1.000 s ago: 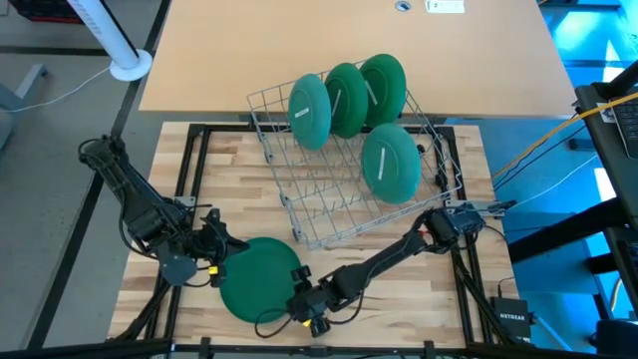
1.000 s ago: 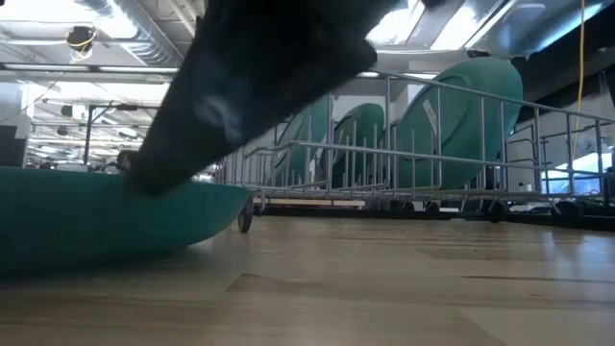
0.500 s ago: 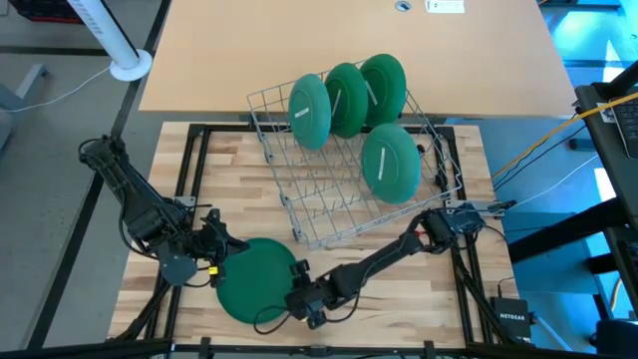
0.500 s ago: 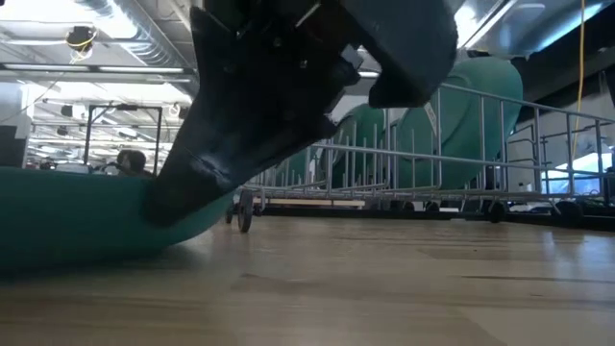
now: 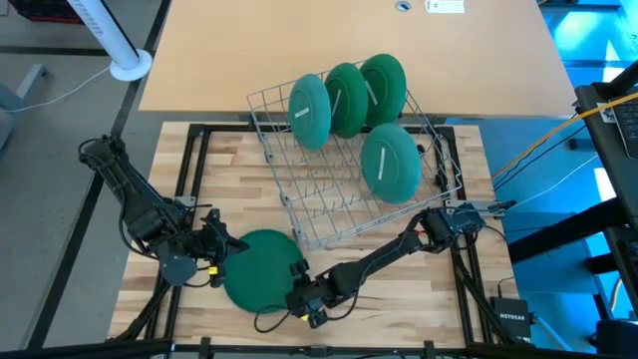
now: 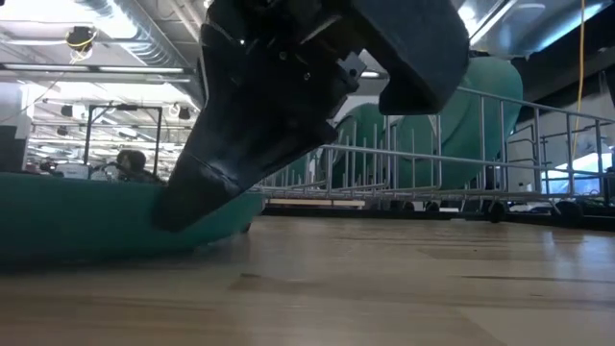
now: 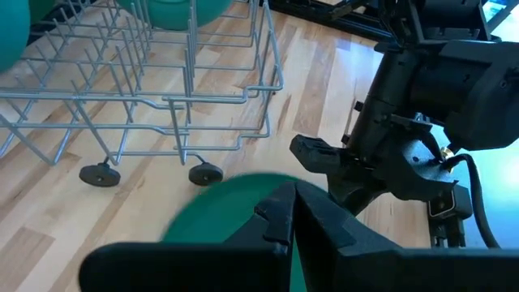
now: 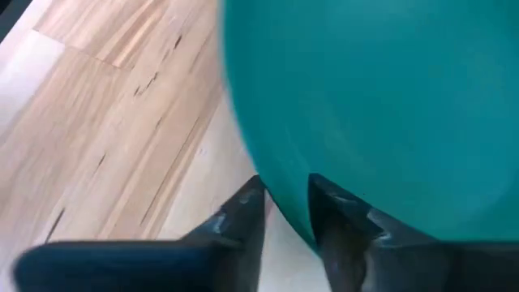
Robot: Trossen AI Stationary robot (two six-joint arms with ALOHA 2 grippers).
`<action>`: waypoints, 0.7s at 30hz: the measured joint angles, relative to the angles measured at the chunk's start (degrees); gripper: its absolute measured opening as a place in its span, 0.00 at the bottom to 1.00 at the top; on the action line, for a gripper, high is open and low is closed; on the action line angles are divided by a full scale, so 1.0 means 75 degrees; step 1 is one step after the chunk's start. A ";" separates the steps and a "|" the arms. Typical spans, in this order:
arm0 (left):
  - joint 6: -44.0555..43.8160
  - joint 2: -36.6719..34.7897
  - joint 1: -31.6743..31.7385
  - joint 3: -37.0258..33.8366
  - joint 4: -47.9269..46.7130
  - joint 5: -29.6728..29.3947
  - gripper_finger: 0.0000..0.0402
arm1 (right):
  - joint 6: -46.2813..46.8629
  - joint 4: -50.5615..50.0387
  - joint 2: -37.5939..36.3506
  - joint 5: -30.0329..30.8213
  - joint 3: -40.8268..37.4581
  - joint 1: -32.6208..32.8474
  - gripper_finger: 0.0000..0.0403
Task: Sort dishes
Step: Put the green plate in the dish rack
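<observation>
The wooden table [image 5: 399,299] carries the grey wire rack [image 5: 349,179], where four green plates [image 5: 391,163] already stand on edge between the wires. A fifth plate, the loose plate [image 5: 261,269], lies flat on the table in front of the rack, between the two arms.

This plate looks like thin, stiff plastic, so I judge it light and not fragile, but smooth and a little slippery. Because it is flat, the only good place to take it is the rim, with one finger under and one finger over the edge.

The right gripper [image 5: 304,299] is low at the plate's near-right edge. In the right wrist view its two fingers [image 8: 243,212] stand on either side of the rim, with the edge in the narrow gap between them, but it is still closing and does not yet grip the loose plate. The left gripper [image 5: 214,261] is just beside the plate's left edge; its fingers are pressed together, holding nothing.
</observation>
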 joint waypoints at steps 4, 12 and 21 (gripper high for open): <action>-0.0001 0.0000 0.0000 0.0000 0.0000 -0.0002 0.01 | -0.0072 0.0026 0.0000 -0.0065 0.0000 0.0005 0.11; -0.0090 0.0000 0.0000 0.0000 0.0003 0.0000 0.01 | -0.0348 0.0442 0.0003 -0.0076 0.0006 0.0110 0.04; -0.0575 -0.0303 -0.0009 0.0163 0.0038 0.0322 0.01 | -0.0296 0.0511 0.0003 -0.0262 0.0688 0.0276 0.03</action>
